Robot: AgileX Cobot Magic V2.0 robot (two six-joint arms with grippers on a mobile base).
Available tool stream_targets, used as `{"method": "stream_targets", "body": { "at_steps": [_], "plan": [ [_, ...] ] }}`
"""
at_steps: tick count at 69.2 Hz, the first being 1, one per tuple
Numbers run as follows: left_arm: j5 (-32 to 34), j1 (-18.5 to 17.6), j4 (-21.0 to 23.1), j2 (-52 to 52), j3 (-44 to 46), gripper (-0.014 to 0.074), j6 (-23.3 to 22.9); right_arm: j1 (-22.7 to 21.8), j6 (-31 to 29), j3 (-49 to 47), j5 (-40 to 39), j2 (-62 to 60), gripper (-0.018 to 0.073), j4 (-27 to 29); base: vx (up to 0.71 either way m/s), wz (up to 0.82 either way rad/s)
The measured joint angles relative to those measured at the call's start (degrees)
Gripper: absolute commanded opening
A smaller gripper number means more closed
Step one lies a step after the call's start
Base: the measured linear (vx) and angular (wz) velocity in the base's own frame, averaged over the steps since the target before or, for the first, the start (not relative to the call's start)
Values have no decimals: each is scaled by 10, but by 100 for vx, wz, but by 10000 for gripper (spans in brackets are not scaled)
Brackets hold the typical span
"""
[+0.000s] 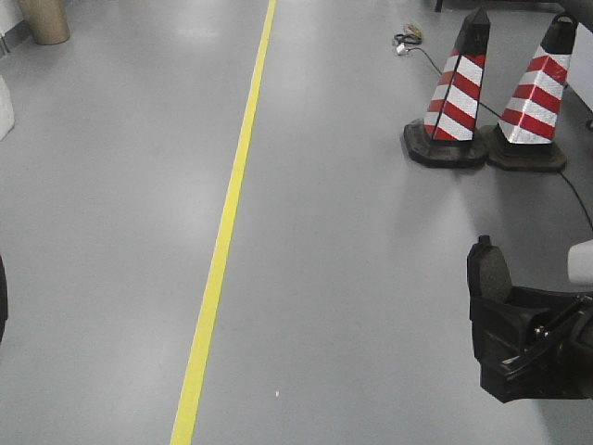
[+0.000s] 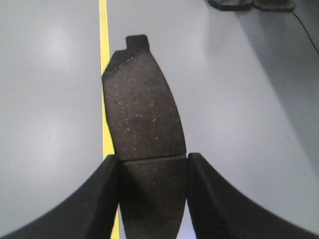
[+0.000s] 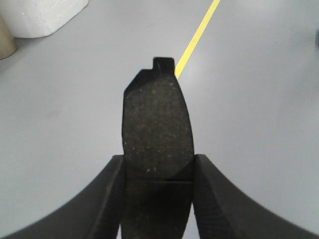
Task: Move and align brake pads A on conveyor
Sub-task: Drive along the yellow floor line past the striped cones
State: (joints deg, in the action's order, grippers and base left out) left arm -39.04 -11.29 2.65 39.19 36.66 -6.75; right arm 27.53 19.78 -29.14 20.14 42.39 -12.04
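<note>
Grey friction faces on dark backing plates: two brake pads A, one carried in each gripper, both held aloft over the floor. No conveyor shows in any view.

Item 1, left pad (image 2: 144, 134). Clamped between the two black fingers (image 2: 94, 199) of the left gripper (image 2: 152, 172), which press its side edges at about the thin cross groove. The lower half sits inside the grip; the upper half and a small square tab on the backing plate stand clear. Judged a carrying hold: gripping by the edges leaves the flat face free to be laid down and squared up on a belt. Face is speckled, dark grey-brown, curved along one side, chamfered at the top corner. Behind it lie the grey floor (image 2: 50, 99) and a yellow floor line (image 2: 104, 64).

Item 2, right pad (image 3: 157, 134). Clenched likewise by the right gripper (image 3: 158, 174), fingers (image 3: 219, 204) on both side edges, groove just below the grip line, notched tab upward. Same speckled charcoal face, darker rim. In the front-facing view one pad (image 1: 491, 271) stands upright in a black gripper (image 1: 519, 343) at the right edge; this is the right arm.

Surroundings: two red-and-white striped cones (image 1: 459, 93) on the floor at far right, well apart from both pads; a white block (image 3: 40, 17) in the right wrist view.
</note>
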Motion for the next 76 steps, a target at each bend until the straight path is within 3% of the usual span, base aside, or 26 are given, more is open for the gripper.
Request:
{"method": "stream_targets", "body": {
  "at_steps": [76],
  "plan": [
    [0, 0, 0, 0, 0, 139, 0, 0, 0, 0, 6, 0, -10, 0, 60, -1]
  ]
}}
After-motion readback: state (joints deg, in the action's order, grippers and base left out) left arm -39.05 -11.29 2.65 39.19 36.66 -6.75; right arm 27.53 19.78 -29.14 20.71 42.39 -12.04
